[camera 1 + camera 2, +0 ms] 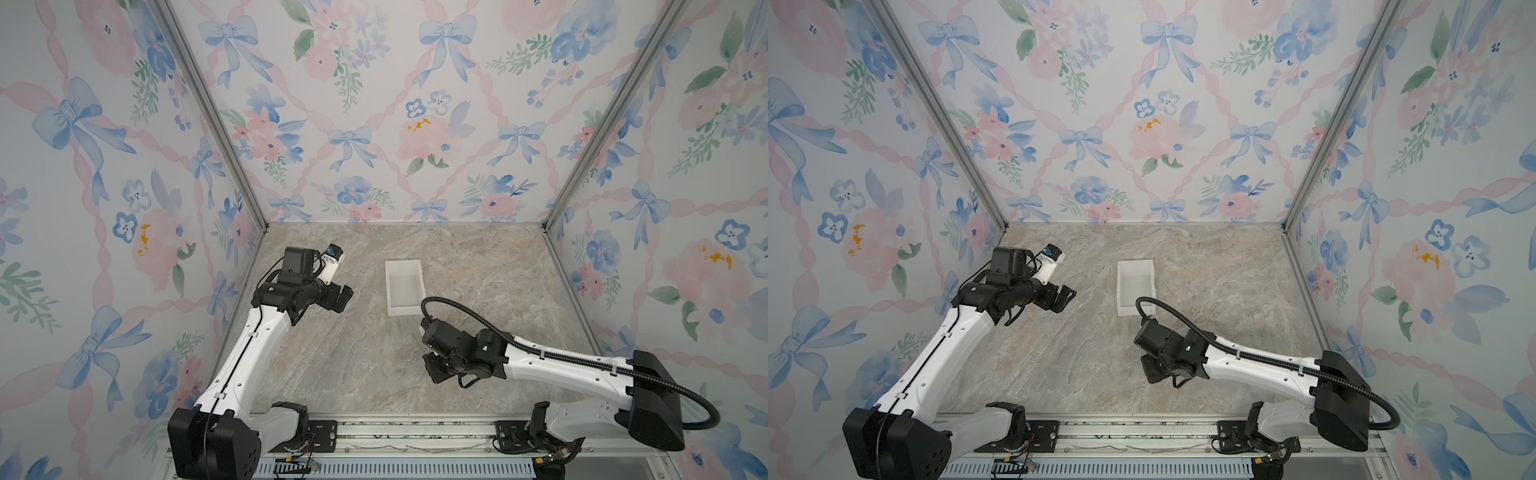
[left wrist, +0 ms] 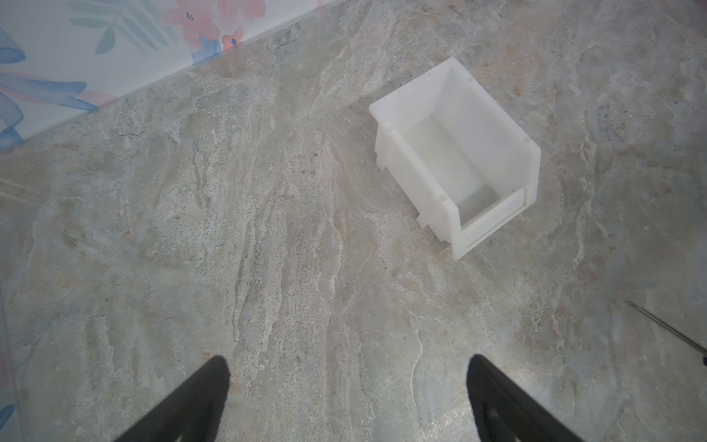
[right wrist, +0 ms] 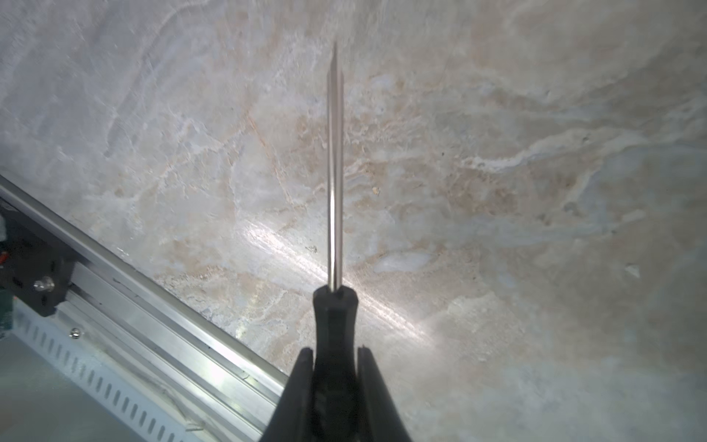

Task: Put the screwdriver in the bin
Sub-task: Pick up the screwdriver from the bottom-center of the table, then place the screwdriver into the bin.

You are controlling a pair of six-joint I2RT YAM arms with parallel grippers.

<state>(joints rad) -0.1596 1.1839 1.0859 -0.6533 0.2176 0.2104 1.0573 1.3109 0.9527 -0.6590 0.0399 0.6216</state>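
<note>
My right gripper (image 3: 334, 350) is shut on the black handle of the screwdriver (image 3: 335, 172). Its thin silver shaft sticks straight out past the fingertips, low over the marble tabletop. In both top views this gripper (image 1: 436, 365) (image 1: 1152, 368) sits a little in front of the bin and hides most of the tool. The bin (image 1: 388, 286) (image 1: 1121, 286) (image 2: 405, 176) is white, open-topped and has nothing inside. The shaft of the screwdriver (image 2: 665, 325) also shows in the left wrist view. My left gripper (image 1: 343, 297) (image 1: 1065, 297) (image 2: 346, 363) hangs open and empty, left of the bin.
An aluminium rail (image 1: 415, 432) (image 3: 153, 325) runs along the table's front edge, close to my right gripper. Floral-papered walls (image 1: 374, 124) enclose the table on three sides, with metal corner posts (image 1: 208, 104).
</note>
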